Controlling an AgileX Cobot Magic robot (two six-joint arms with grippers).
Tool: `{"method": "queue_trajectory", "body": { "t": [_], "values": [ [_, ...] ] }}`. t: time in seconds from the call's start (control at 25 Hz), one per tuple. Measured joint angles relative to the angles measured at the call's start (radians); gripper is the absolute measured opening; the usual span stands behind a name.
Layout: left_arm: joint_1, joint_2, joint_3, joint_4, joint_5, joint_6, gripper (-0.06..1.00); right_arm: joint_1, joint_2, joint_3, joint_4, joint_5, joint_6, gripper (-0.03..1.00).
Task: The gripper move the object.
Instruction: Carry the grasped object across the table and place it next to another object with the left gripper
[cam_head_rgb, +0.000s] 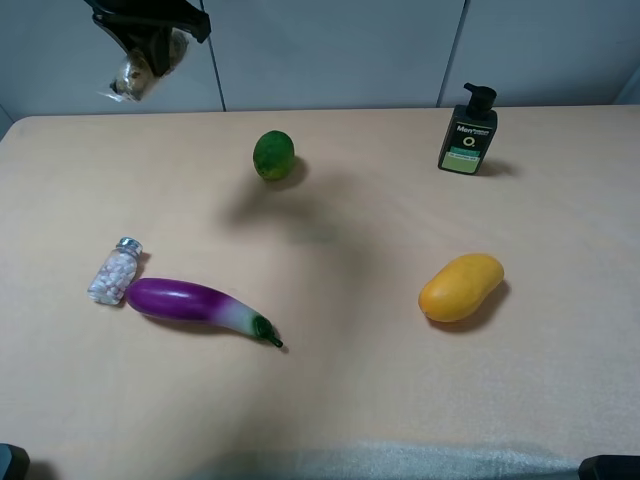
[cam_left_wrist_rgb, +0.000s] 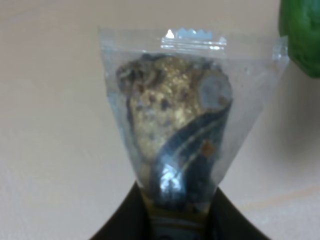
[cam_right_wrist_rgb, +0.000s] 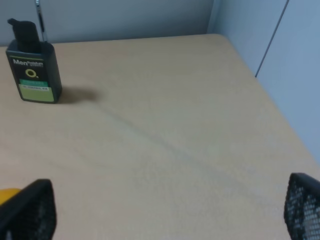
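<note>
Dangling high over the far left corner of the desk (cam_head_rgb: 350, 390), a small clear packet (cam_head_rgb: 133, 76) of brown and yellow contents hangs pinched around its middle between the left fingers (cam_left_wrist_rgb: 125, 222). The black fingers are closed tight on the crinkly wrapper, and the packet touches nothing else. From the left wrist camera its sealed, serrated edge points away from the arm, with the pale desk below it and the edge of a green lime (cam_left_wrist_rgb: 301, 37) off to one side.

On the desk, the lime sits near the back, left of centre. A dark pump bottle (cam_head_rgb: 468, 132) with a green label stands upright near the back right. A yellow mango (cam_head_rgb: 460, 288) lies on the right side, well apart from everything else. On the left, a purple eggplant (cam_head_rgb: 195, 303) lies on its side, and a small clear bottle of white pills (cam_head_rgb: 115, 272) lies just beside its rounded end; whether they touch is hard to tell.

The right fingers (cam_right_wrist_rgb: 30, 210) are spread wide, one tip at each lower corner of the right wrist view, with nothing between them. They hang over the right part of the desk, the pump bottle ahead of them and a sliver of the mango by one tip.
</note>
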Motion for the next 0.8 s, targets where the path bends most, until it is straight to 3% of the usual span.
{"method": "queue_trajectory", "body": {
  "t": [0.8],
  "values": [
    [0.048,0.235,0.0,-0.053,-0.161,-0.037,0.25,0.0,0.0,0.0,0.0,0.0,0.0,0.69]
  ]
}}
